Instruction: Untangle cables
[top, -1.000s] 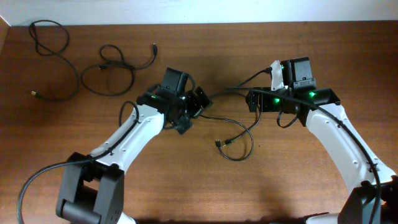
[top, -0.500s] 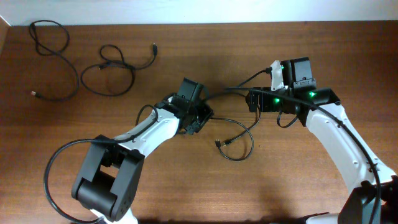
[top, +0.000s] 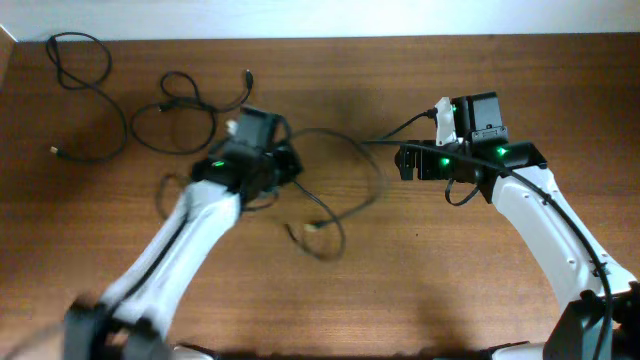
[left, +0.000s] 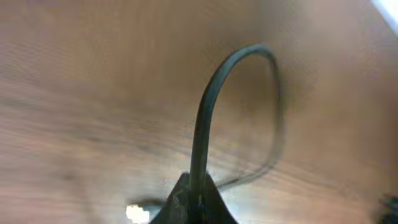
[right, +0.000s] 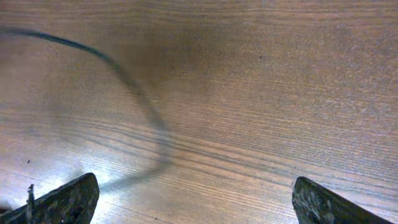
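Note:
Three thin black cables lie on the brown table. My left gripper (top: 278, 172) is shut on the middle cable (top: 381, 180), which arcs up out of the jaws (left: 205, 112) in the left wrist view. Its light plug end (left: 137, 213) lies beside the fingers. The left arm is blurred with motion. Two more cables lie at the far left: a long loose one (top: 100, 95) and a looped one (top: 185, 110). My right gripper (top: 405, 160) hangs open over bare wood (right: 196, 205), nothing between its fingers. A blurred stretch of the held cable (right: 134, 84) crosses the right wrist view.
The table's far edge (top: 330, 40) meets a white wall just behind the two far cables. A thicker black wire (top: 400, 130) runs off the right arm.
My left gripper has shut on the middle cable and swung left, dragging the cable's loop and plug end left with it. The right arm has not moved.

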